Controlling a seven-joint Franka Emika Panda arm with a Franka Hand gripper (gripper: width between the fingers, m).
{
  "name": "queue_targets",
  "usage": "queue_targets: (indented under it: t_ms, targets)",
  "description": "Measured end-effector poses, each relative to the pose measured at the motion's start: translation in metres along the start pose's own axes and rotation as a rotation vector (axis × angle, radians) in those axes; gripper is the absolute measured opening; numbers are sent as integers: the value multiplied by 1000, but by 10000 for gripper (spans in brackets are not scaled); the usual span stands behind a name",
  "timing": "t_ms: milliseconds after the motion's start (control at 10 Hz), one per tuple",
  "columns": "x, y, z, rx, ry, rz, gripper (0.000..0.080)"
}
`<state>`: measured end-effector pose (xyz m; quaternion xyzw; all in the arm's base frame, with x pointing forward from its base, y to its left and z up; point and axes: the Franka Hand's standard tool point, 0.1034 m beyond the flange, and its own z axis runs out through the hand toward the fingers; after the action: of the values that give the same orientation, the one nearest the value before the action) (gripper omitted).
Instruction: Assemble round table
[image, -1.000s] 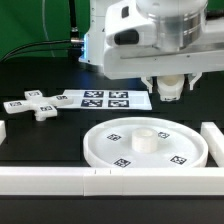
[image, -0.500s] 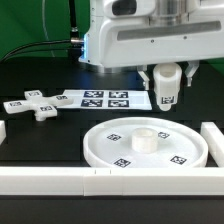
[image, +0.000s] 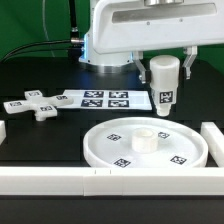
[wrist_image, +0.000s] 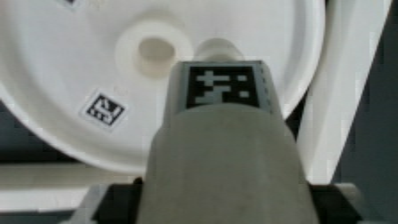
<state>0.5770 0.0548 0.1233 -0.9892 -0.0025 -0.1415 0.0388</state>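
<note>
My gripper (image: 163, 62) is shut on the short thick cylinder (image: 163, 84), a white part with a tag, and holds it upright in the air above and behind the large rimmed disc (image: 115, 150). The disc lies flat on the table with its central hub (image: 145, 137) up. In the wrist view the cylinder (wrist_image: 222, 130) fills the middle, gripped on both sides, with the disc (wrist_image: 71, 70) and its hub (wrist_image: 157, 47) below it. The small cross-shaped piece (image: 32, 104) lies at the exterior view's left.
The marker board (image: 103, 99) lies flat behind the disc. Long white bars run along the front (image: 60, 180) and stand at the exterior view's right (image: 212, 140). A small white block (image: 2, 131) sits at the left edge.
My gripper has risen with the cylinder in it, lifting it well off the table. The disc and the cross-shaped piece have not moved.
</note>
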Motion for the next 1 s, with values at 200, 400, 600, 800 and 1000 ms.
queue_targets:
  t_ms: [200,400,600,800,1000]
  targets:
    - [-14,-8,10,-14,113,-71,409]
    - [-11,8,9,-32,117,-125,409]
    - [-10,12,9,-40,118,-161,409]
    - [-11,12,9,-39,116,-160,409]
    - [-9,17,13,-46,105,-205,409]
